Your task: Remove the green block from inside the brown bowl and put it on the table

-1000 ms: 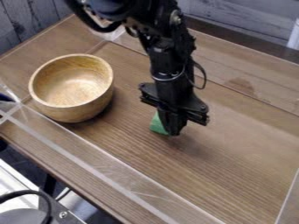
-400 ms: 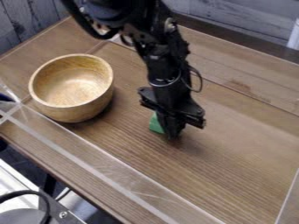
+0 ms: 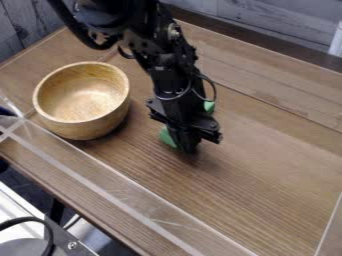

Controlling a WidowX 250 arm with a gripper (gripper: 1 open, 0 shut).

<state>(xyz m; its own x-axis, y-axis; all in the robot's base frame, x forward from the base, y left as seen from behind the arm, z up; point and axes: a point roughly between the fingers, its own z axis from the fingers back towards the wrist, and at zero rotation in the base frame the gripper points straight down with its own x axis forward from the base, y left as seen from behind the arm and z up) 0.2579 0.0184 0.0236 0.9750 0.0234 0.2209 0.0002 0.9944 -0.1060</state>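
Camera view, near to far: brown wood-grain tabletop (image 3: 201, 200); black jaws, pointing steeply down, pinching the small flat green block (image 3: 168, 137) directly beneath them, low over the tabletop, contact not discernible; round tan wooden bowl (image 3: 83, 98), empty, nearby at picture left; release likely needs only slight lowering

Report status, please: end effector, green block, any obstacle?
End effector shut on green block, low over table. Brown bowl empty, off to the side. Nothing in the way.
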